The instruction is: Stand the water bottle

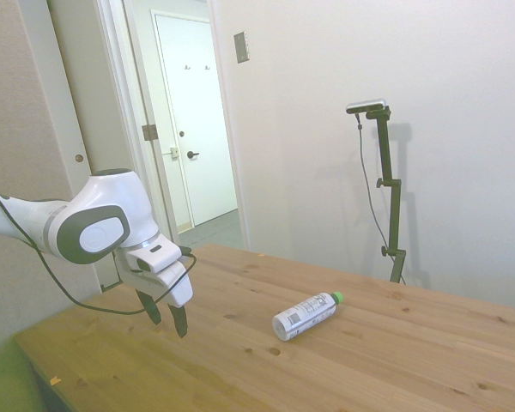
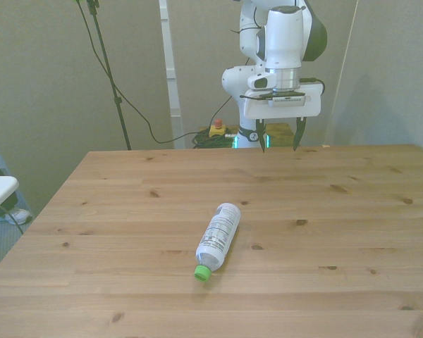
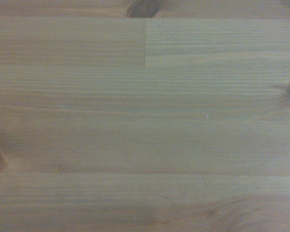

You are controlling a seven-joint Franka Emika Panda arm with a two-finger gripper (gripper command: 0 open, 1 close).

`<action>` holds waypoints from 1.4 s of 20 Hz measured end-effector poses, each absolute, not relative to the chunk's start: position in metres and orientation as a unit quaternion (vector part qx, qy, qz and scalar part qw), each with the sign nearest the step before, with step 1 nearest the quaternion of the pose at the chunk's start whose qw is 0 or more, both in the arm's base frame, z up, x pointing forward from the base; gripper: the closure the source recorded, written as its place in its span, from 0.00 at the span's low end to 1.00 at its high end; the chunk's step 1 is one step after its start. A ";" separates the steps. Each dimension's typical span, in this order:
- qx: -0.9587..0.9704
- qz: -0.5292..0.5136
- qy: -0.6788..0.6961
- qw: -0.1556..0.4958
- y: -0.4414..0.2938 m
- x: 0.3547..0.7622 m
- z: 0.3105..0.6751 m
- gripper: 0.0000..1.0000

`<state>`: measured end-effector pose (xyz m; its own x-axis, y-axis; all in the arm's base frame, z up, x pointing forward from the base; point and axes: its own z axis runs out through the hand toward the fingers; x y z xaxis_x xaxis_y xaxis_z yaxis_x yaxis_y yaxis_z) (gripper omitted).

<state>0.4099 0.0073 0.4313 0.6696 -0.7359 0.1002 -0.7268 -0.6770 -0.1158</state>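
lying on its side near the middle of the wooden table point(image 2: 352, 211), the water bottle point(image 2: 218, 236) has its green cap point(image 2: 202, 273) toward the bottom of the front frame and its flat base toward the top. in the side view the same water bottle point(image 1: 305, 315) sits centre-right of frame, cap point(image 1: 336, 297) to the upper right. task not started as far as i can judge: bottle is down, nothing touching it.

gripper point(image 2: 277, 143) hangs at the top centre of the front frame, over the table's far edge, fingers pointing down and spread apart, nothing between them. well apart from the bottle. side view puts the gripper point(image 1: 166, 315) at lower left of frame, just above the wood. spread jaws fit a grab across the slim body, probably why it is held wide and vertical.

front view shows the jaw gap clearly and the label print; side view shows the gripper's height off the table better. wrist view shows only bare planks point(image 3: 145, 121) and knots, no bottle, so the camera is looking straight down at wood.

a hallway with a white door point(image 1: 193, 129) is in the upper left of the side frame.
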 end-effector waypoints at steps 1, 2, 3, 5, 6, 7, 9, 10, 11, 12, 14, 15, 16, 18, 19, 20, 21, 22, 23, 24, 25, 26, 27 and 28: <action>-0.913 -0.069 0.400 0.033 0.007 0.410 0.431 0.00; -0.915 -0.069 0.397 0.032 0.007 0.410 0.431 0.00; -0.915 -0.072 0.396 0.033 0.007 0.412 0.433 0.00; -0.914 -0.085 0.394 0.038 0.008 0.425 0.446 0.00; -0.913 -0.091 0.395 0.041 0.006 0.436 0.454 0.00; -0.911 -0.097 0.398 0.042 0.002 0.447 0.460 0.00; -0.905 -0.111 0.409 0.043 -0.013 0.473 0.475 0.00; -0.901 -0.117 0.415 0.043 -0.023 0.487 0.482 0.00; -0.898 -0.121 0.420 0.045 -0.032 0.501 0.488 0.00; -0.895 -0.127 0.426 0.046 -0.041 0.515 0.493 0.00; -0.887 -0.136 0.439 0.044 -0.061 0.543 0.498 0.00; -0.884 -0.137 0.445 0.044 -0.071 0.556 0.498 0.00; -0.881 -0.139 0.451 0.043 -0.081 0.569 0.496 0.00; -0.875 -0.143 0.461 0.040 -0.099 0.594 0.493 0.00; -0.872 -0.146 0.465 0.038 -0.107 0.606 0.491 0.00; -0.869 -0.150 0.470 0.037 -0.115 0.617 0.489 0.00; -0.866 -0.152 0.475 0.034 -0.122 0.628 0.485 0.00; -0.863 -0.154 0.480 0.032 -0.128 0.638 0.481 0.00; -0.861 -0.155 0.484 0.031 -0.134 0.648 0.476 0.00; -0.858 -0.158 0.488 0.029 -0.137 0.658 0.472 0.00; -0.855 -0.159 0.492 0.029 -0.140 0.668 0.467 0.00; -0.852 -0.161 0.496 0.028 -0.141 0.677 0.462 0.00; -0.850 -0.164 0.500 0.027 -0.141 0.686 0.458 0.00; -0.847 -0.166 0.504 0.026 -0.142 0.693 0.454 0.00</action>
<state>0.6935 -0.1418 0.4541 0.4377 -0.8620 0.2558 -0.8449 -0.4916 -0.2107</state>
